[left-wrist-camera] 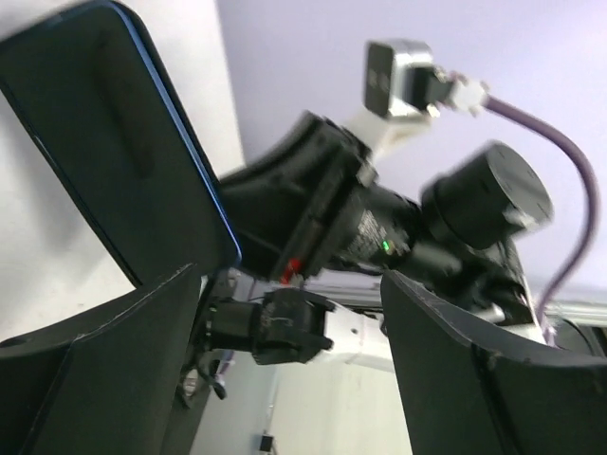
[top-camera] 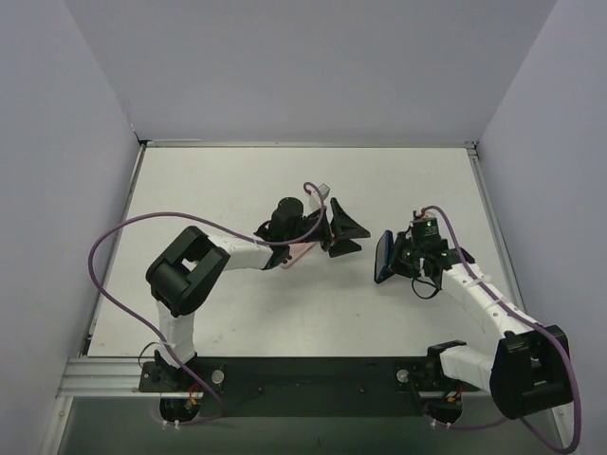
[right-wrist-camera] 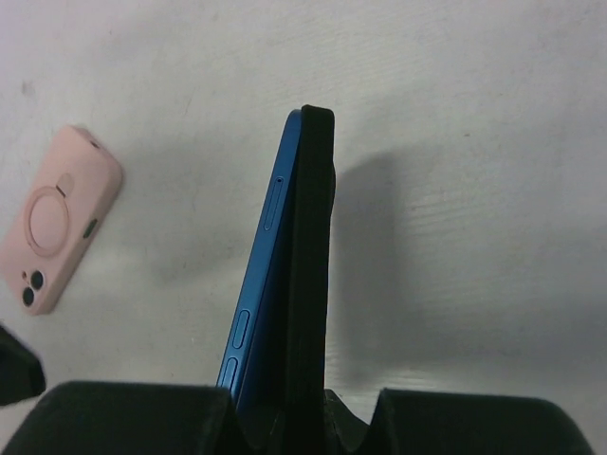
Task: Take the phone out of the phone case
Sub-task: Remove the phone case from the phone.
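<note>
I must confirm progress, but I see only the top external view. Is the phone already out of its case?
Observer: Not yet. The right wrist view shows the right end effector holding the blue phone with its dark case partly off, edge-on, side buttons visible.
Operator: Where is the case?
Observer: It is in the right end effector, dark, still at the phone's back.
Operator: And the left end effector?
Observer: Open, gripping nothing, by the left wrist view.

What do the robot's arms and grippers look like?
The left arm and right arm have white links and black joint housings. A purple cable runs along each. The left gripper and right gripper have broad black fingers; a green light glows on the right wrist.
</note>
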